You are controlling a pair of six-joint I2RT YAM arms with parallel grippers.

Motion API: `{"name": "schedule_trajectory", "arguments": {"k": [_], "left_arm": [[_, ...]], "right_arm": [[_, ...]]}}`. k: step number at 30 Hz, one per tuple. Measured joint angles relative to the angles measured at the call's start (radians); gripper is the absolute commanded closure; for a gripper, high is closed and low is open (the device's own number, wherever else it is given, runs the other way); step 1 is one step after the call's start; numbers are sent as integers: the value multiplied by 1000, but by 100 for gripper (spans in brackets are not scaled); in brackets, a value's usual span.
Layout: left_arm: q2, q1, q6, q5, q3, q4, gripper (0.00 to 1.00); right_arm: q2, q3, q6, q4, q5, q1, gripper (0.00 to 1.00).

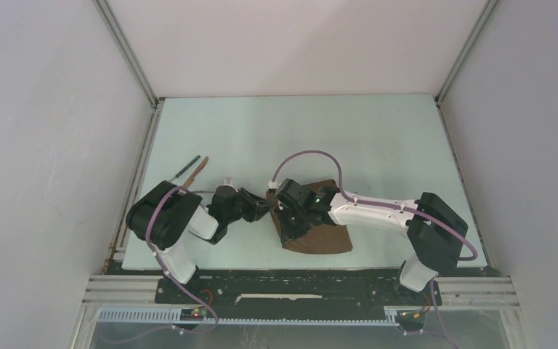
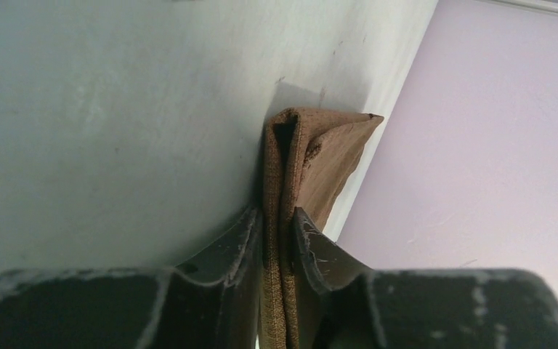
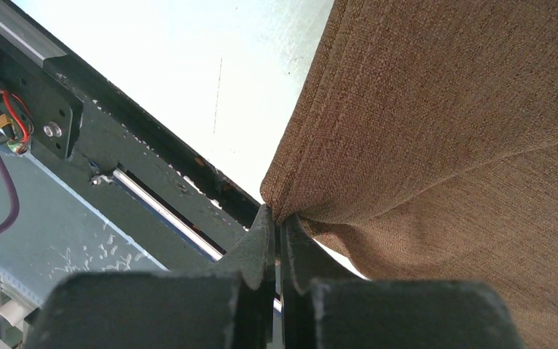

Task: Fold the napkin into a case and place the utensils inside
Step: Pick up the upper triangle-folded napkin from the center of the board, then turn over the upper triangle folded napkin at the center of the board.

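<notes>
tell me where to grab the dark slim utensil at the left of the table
Mid-shaft, from straight above, jaws across its thin width: the dark utensil lies flat and diagonal, with the reddish-brown piece close on its right, so a side approach would likely bump that.

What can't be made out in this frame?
Top view: the napkin is partly hidden under the right arm; its layers cannot be counted.
Top view: the utensils are too small to tell exactly what kind they are.
Left wrist view: napkin clamped in the left pincer runs off the bottom edge.
Right wrist view: napkin pinched by the right pincer is cut off top and right.
</notes>
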State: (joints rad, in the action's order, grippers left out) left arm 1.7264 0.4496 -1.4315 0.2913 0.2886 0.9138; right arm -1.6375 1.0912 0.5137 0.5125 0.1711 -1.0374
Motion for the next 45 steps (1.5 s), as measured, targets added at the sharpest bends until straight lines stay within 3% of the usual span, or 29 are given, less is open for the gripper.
{"name": "schedule_trajectory", "arguments": {"k": [10, 16, 19, 25, 28, 32, 35, 38, 42, 45], "left_arm": [[-102, -24, 44, -6, 27, -92, 99], [-272, -77, 83, 21, 15, -221, 100], [-470, -126, 140, 26, 15, -413, 100], [-935, -224, 276, -33, 209, -1077, 100], [-1061, -255, 345, -107, 406, -1365, 100], [-1122, -262, 421, -210, 625, -1601, 100], [-1102, -242, 452, -279, 679, -1661, 100], [-975, -139, 469, -361, 664, -1665, 100], [-601, -8, 481, -414, 613, -1540, 100], [-343, 48, 488, -424, 600, -1475, 100]], "right_arm": [[0, 0, -11, -9, 4, -19, 100], [1, 0, -6, -46, 15, -39, 100], [3, 2, 2, -96, 39, -59, 100], [-14, 102, 46, -218, 194, -100, 100], [-40, 197, 95, -325, 314, -121, 100], [-58, 247, 190, -533, 485, -140, 100], [-58, 185, 258, -719, 573, -119, 100], [-76, 24, 322, -906, 645, -56, 100], [-170, -251, 394, -1130, 685, 72, 100], [-219, -406, 413, -1194, 694, 149, 100]]}}
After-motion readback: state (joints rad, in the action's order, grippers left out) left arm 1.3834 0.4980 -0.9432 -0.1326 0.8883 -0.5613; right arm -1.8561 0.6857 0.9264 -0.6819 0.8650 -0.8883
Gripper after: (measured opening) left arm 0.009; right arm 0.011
